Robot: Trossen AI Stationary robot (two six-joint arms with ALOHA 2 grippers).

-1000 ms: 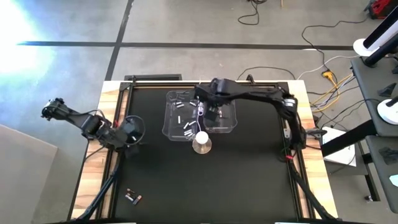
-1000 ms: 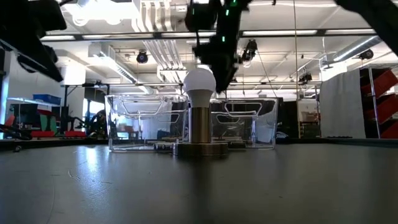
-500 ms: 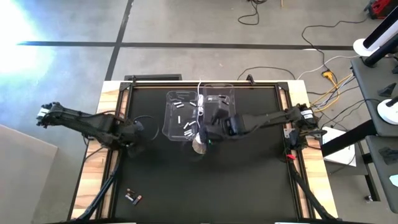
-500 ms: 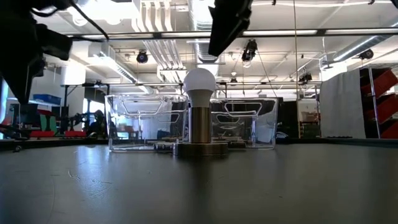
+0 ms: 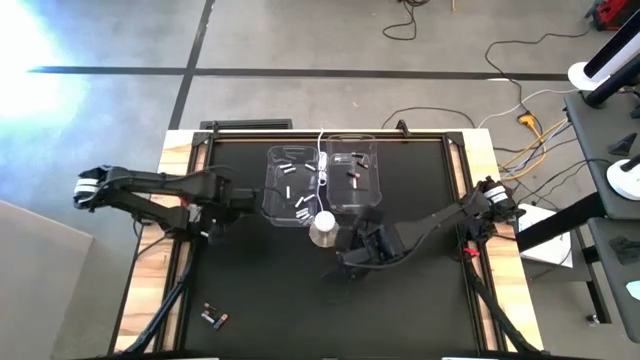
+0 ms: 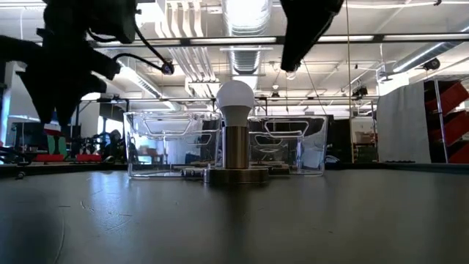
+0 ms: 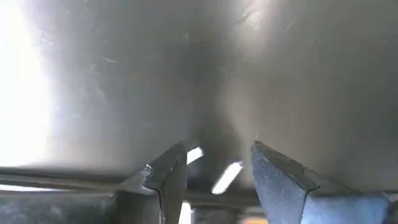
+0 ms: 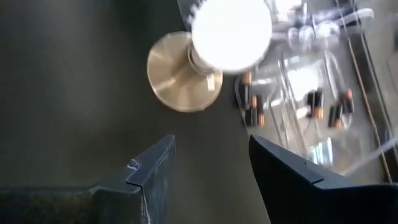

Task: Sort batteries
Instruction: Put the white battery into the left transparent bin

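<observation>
Two clear bins stand side by side at the table's far middle. The left bin (image 5: 290,190) holds silvery-white batteries (image 5: 300,207). The right bin (image 5: 355,175) holds dark batteries with reddish marks (image 8: 252,106). A few more batteries (image 5: 212,318) lie loose on the table near its near left corner. My left gripper (image 5: 240,200) is open and empty just left of the left bin; two silvery cells (image 7: 227,176) show beyond its fingers (image 7: 168,180). My right gripper (image 5: 350,255) is open and empty, on the near side of the lamp.
A lamp with a round white bulb (image 5: 323,222) on a brass base (image 8: 177,81) stands just in front of the bins, and its white cable (image 5: 322,160) runs between them. The black mat (image 5: 400,310) has wooden borders; the near half is bare but for the loose batteries.
My right gripper has drawn back from above the bins toward the table's near edge, passing the lamp on its right and ending in front of it. My left gripper has swung toward the table's right, up to the left bin. The bins and lamp have stayed put.
</observation>
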